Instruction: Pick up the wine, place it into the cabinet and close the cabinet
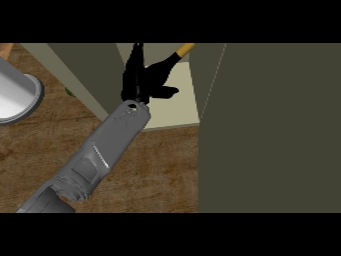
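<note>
- Grey forearm point(103, 150) entering from lower left of frame, running diagonally up to upper centre
- Which arm not clear from the view; entry at lower left read as the left arm, tentatively
- Black hand point(145, 80) at upper centre, inside the open olive-green cabinet point(276, 130), over the pale cream interior shelf surface point(179, 107)
- Fingers of the hand extended upward toward the top edge of frame, thumb out to the right; whether curled round something not resolvable, so grip state cannot be told
- Dark wine bottle with a yellow-gold neck point(182, 50) at top centre, slanting up and right from the hand, only the neck end and a dark stretch showing; rest hidden behind or merged with the black hand
- Contact between hand and bottle: looks touching, not certain
- Large flat olive-green cabinet panel filling the right half of frame, from top edge down to lower edge
- Second olive-green cabinet wall point(81, 70) at upper left of centre, angled, bordering the cream interior
- Brown wood-grain counter top point(151, 170) across the lower left and centre
- White-grey cylindrical object with a flared rim point(7, 90) at the upper left, standing on the counter, partly cut by the left edge
- No other hand in frame
</note>
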Controlling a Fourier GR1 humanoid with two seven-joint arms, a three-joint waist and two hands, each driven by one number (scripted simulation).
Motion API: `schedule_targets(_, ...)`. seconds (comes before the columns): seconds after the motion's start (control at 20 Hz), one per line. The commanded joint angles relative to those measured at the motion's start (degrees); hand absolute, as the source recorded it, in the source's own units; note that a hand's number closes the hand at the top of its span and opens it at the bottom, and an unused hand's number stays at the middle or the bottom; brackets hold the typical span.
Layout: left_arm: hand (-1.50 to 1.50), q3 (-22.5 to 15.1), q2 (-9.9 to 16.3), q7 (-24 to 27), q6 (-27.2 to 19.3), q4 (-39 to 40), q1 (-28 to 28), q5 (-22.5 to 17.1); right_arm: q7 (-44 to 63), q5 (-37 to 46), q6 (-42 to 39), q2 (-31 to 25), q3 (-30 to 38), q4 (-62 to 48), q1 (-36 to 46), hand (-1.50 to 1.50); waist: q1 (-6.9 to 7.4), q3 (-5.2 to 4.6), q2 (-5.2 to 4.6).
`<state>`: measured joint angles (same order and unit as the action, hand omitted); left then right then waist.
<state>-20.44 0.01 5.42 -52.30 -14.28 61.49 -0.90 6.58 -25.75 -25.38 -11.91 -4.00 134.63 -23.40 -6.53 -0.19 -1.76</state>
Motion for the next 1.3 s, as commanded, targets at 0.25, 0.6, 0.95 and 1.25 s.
schedule_targets(0.25, -1.5, 4.0, 0.0, 11.7, -0.3, -9.2, -5.1, -7.9, 2.7, -2.5, 2.7, 0.3, -0.3, 6.5, -1.8, -1.5, 1.97, 0.04, 0.85)
schedule_targets(0.6, -1.5, 5.3, 0.0, 17.4, 0.3, -16.3, -8.2, -15.7, 5.0, -3.6, 4.5, -0.8, 0.4, 7.7, -1.6, -1.5, 3.68, 0.09, 1.35)
schedule_targets(0.95, -1.5, -0.5, 0.0, 21.1, 2.8, -25.2, -14.1, -23.5, 4.9, 2.4, 7.0, 1.6, -4.1, 8.7, -1.7, -1.5, 4.4, 0.11, 1.66)
schedule_targets(1.25, -1.5, -3.0, 0.5, 18.0, 5.7, -32.8, -17.7, -20.0, 7.9, -1.7, 8.6, -1.2, -1.1, 12.3, -3.2, -1.5, 6.39, 0.17, 2.16)
